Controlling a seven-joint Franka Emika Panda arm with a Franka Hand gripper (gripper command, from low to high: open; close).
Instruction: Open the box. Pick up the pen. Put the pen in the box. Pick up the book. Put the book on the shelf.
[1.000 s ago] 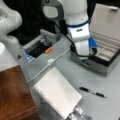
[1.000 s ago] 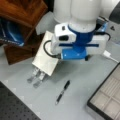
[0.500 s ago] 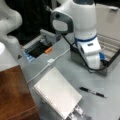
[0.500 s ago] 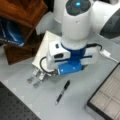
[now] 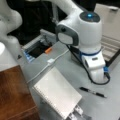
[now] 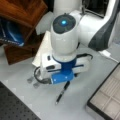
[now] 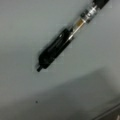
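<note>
- Pen, thin and black with a silver middle (image 5: 93, 92), lies flat on the grey table (image 5: 62, 67), at five o'clock from my white spiral notebook (image 5: 58, 92).
- Gripper (image 6: 65, 80) hangs just above it; I cannot tell its jaw state.
- Light-lidded box (image 6: 107, 93) stands open.

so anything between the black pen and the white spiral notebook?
Nothing: in a front view, only bare grey table separates the thin black pen from the white spiral notebook.
</note>
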